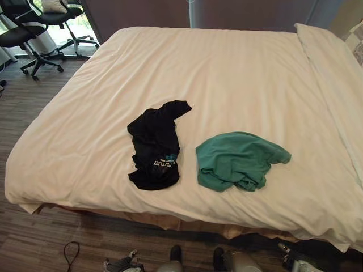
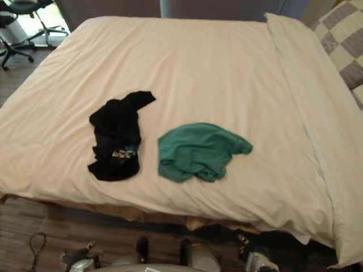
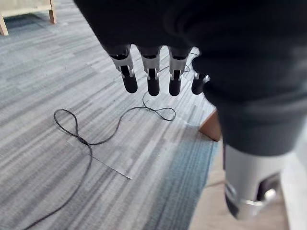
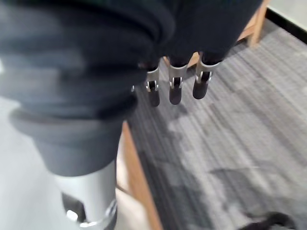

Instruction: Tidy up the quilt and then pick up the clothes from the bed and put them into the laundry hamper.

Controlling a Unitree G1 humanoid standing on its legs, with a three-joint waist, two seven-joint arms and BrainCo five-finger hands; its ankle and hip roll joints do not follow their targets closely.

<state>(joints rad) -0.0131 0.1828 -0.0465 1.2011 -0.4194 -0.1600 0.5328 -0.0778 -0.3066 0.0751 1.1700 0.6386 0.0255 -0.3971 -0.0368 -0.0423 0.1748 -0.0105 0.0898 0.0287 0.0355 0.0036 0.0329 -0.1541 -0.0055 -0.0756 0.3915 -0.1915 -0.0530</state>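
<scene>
Quilt (image 1: 227, 73) smooth, clothes waiting.
Black shirt (image 1: 154, 144) at 7 o'clock, green shirt (image 1: 238, 160) at 5; my left hand (image 3: 153, 72) and right hand (image 4: 175, 84) hang slack-fingered, probably empty, ready to reach.

Smooth matt cloth quilt (image 1: 227, 73), wood-grain floor (image 1: 22, 102)

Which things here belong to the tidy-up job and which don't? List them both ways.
For the job:
quilt, spread over the bed
black garment, crumpled on the quilt
green garment, crumpled beside it
left hand and right hand, both hanging open above the floor

Just about:
office chairs
checked pillow
</scene>
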